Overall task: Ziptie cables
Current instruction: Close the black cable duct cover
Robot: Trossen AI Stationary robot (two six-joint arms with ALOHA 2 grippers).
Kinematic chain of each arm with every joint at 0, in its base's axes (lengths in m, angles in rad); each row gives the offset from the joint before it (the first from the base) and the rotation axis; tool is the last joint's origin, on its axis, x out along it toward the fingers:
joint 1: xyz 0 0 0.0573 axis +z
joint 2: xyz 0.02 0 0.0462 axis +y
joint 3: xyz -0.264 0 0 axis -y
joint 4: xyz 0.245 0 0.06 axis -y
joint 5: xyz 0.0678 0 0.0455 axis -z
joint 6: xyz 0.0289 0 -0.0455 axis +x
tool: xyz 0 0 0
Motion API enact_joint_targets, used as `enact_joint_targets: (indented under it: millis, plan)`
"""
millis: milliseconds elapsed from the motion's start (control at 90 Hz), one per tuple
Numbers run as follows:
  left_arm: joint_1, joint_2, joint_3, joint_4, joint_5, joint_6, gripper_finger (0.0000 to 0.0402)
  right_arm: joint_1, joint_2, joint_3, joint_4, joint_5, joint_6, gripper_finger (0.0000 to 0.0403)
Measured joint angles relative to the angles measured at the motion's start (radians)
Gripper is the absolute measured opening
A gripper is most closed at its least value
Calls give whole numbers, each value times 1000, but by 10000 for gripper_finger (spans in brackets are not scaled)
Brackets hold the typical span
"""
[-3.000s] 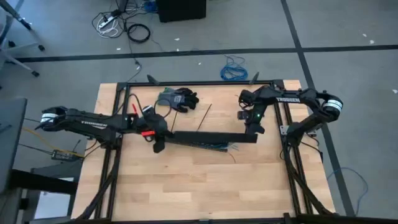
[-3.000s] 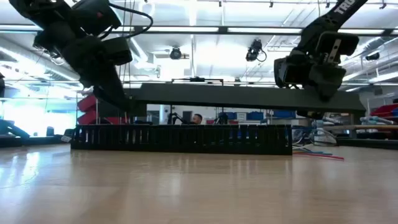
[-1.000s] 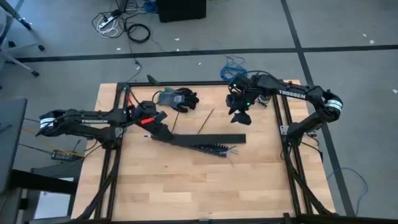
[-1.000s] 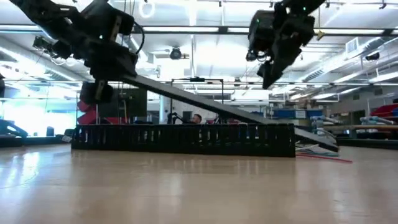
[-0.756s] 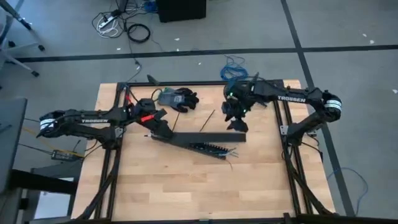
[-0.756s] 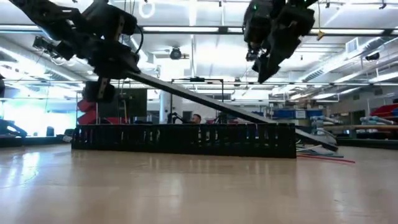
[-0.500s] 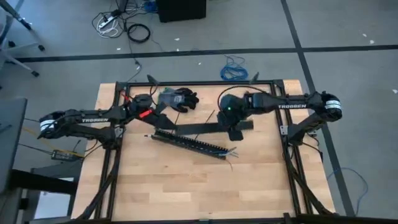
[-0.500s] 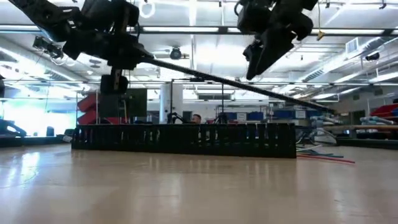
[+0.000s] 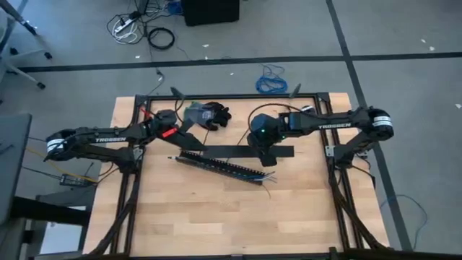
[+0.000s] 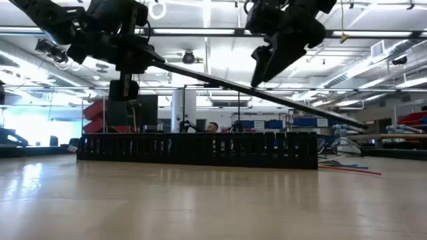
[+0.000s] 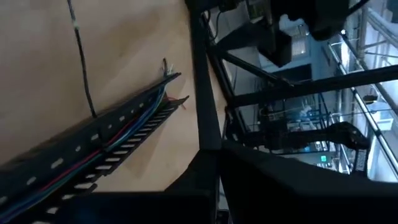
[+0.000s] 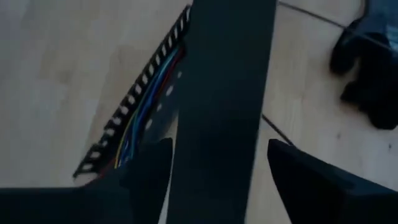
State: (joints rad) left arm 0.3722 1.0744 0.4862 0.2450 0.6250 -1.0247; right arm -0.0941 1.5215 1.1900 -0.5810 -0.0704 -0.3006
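Note:
The cables [image 9: 249, 173] lie in a black slotted duct [image 9: 216, 166] that rests slantwise on the table; their coloured ends [image 11: 166, 79] stick out of its right end. Above it a long flat black strip [image 9: 231, 151] hangs in the air. My left gripper [image 9: 186, 139] is shut on its left end. My right gripper [image 12: 219, 144] is open over the strip's middle, one finger on each long edge. In the low view the strip [image 10: 300, 107] slopes down to the right, above the duct [image 10: 200, 150]. My left gripper holds the strip by its left end [image 10: 157, 63], coming from the table's left, along the strip. The strip is lifted clear of table and duct, tilted, its right end [image 10: 360, 124] lower. The gripper's body hides the fingers' place on it. My right gripper's fingers [image 12: 149, 168] stand beside the strip's long edges; whether they touch it, I cannot tell.
Black gloves [image 9: 209, 114] lie near the far edge. A thin black tie [image 11: 81, 62] lies on the wood beside the duct. Black frame rails [image 9: 328, 137] run along the table's sides. A blue coiled cable [image 9: 273, 79] lies on the floor beyond.
My left gripper has gone up and toward the far edge with the strip's left end. The strip's right end, which lay down by the duct, has come up, so the strip hangs clear and less steep. My right gripper has moved left and nearer, coming over the strip's middle.

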Motion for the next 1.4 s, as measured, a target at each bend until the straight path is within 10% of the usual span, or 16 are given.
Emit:
enact_joint_targets:
  millis: [889,1400]
  plan:
    - [21,0,0,0,-162,-110,0,-13,31,0,291,228,-116,299]
    - [22,2,0,42,-183,-137,0,-58,115,0,212,101,-77,323]
